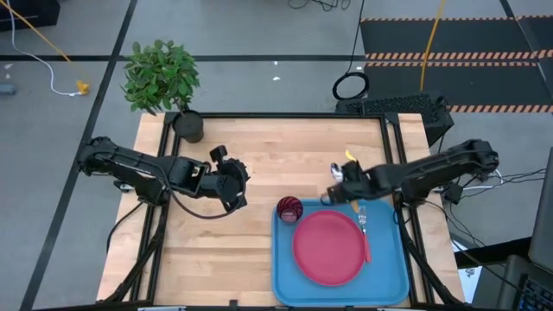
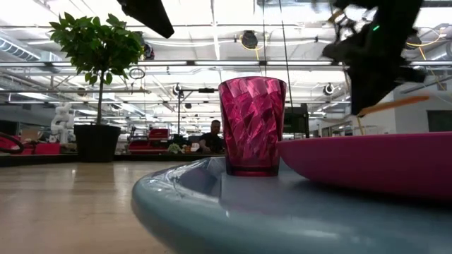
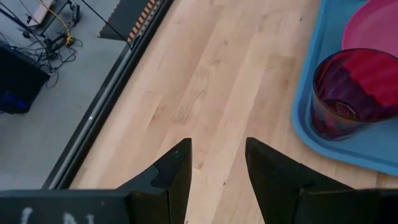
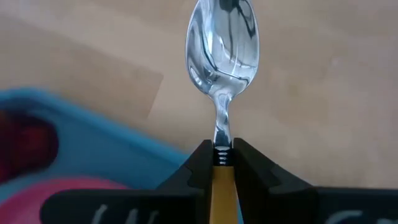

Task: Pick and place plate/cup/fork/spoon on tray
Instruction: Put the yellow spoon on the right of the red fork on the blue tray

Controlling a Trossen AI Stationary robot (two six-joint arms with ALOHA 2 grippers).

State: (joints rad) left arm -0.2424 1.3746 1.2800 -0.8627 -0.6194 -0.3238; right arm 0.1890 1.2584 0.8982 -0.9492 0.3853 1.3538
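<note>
The light-blue tray lies at the table's near right. On it rest the pinkish-red plate, the dark red cup at its far left corner, and the fork along the plate's right side. My right gripper is shut on the orange-handled spoon, above the tray's far edge. My left gripper is open and empty over bare wood, left of the cup. My right gripper pinches the spoon between its two fingers where the metal neck meets the orange handle. The fingers point down across the spoon. The silver bowl sticks out to one side of the fingertips, lifted clear of the table and tray.
A potted plant stands at the table's far left corner. Bare wood lies left of the tray. A black cable runs under the left arm. A person shows in the room far behind the table.
</note>
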